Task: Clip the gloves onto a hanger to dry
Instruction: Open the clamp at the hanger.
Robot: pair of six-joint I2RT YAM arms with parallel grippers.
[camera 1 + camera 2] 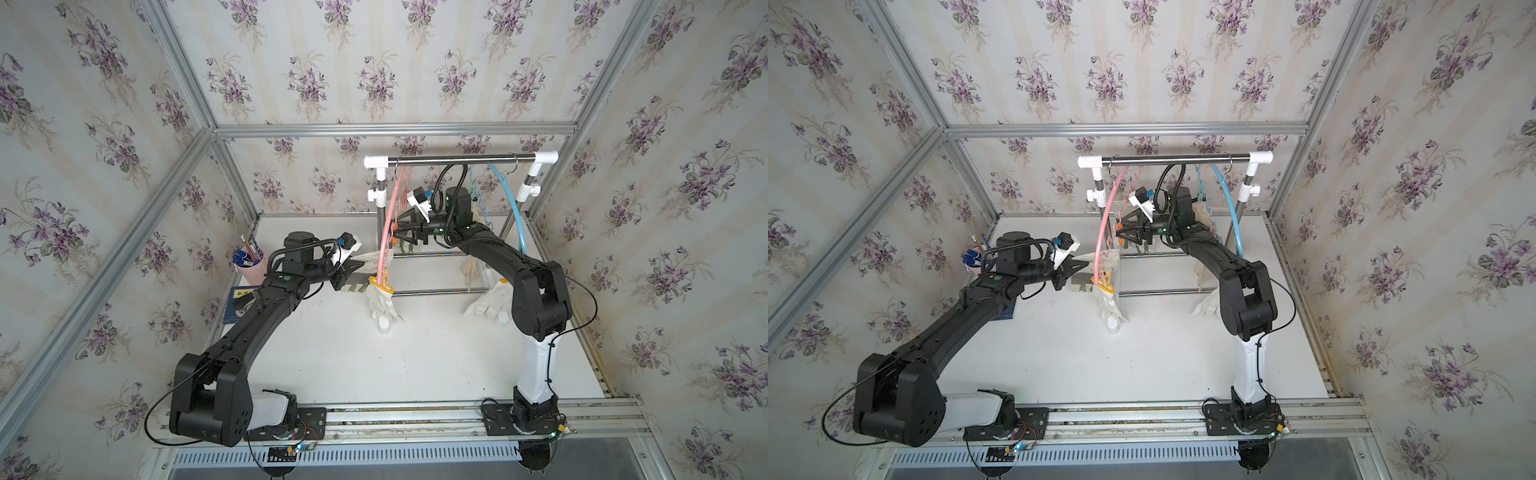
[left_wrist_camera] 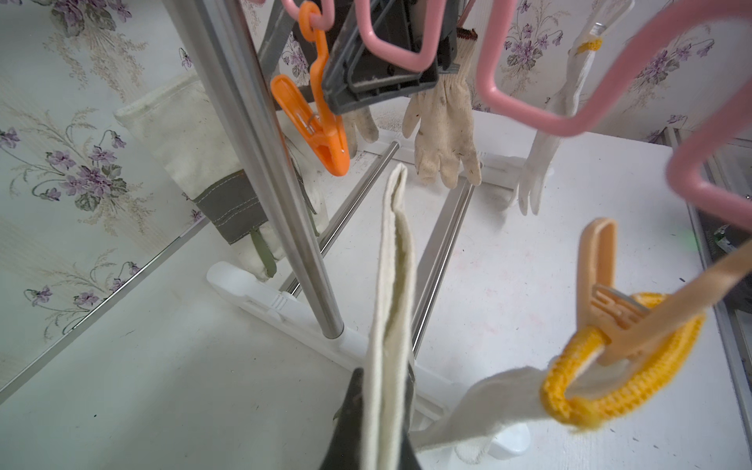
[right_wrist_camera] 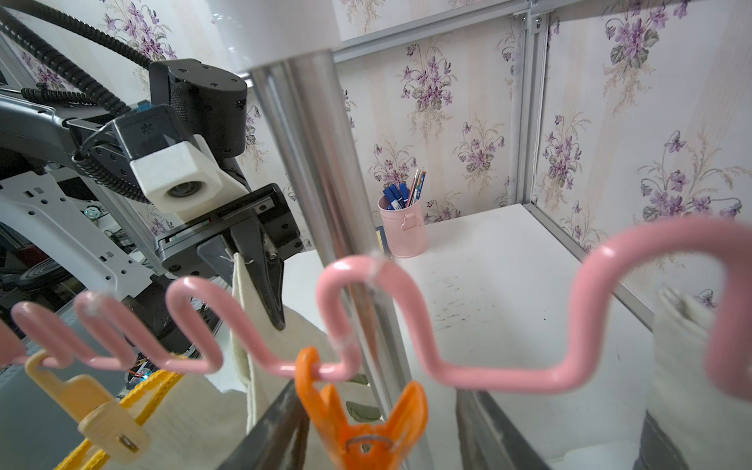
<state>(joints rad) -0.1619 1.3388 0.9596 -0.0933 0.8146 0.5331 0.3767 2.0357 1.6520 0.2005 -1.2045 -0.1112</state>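
Observation:
My left gripper (image 2: 382, 378) is shut on the cuff of an off-white canvas glove (image 2: 392, 264), holding it up beside the pink hanger (image 1: 384, 232), as both top views show (image 1: 1077, 272). My right gripper (image 3: 376, 407) stands open, one finger on each side of the orange clip (image 3: 362, 427) that hangs from the pink hanger (image 3: 447, 366). The far finger is clear of the clip. A white knitted glove with a yellow cuff (image 2: 610, 374) hangs from a beige clip (image 2: 602, 293) on the same hanger.
A steel drying rack (image 1: 457, 158) carries the pink hanger and a blue hanger (image 1: 513, 208). Hanging gloves include a canvas one (image 2: 183, 134), a dirty beige one (image 2: 443, 134) and a white one (image 2: 541, 162). A pink cup of pens (image 1: 251, 266) stands at the left.

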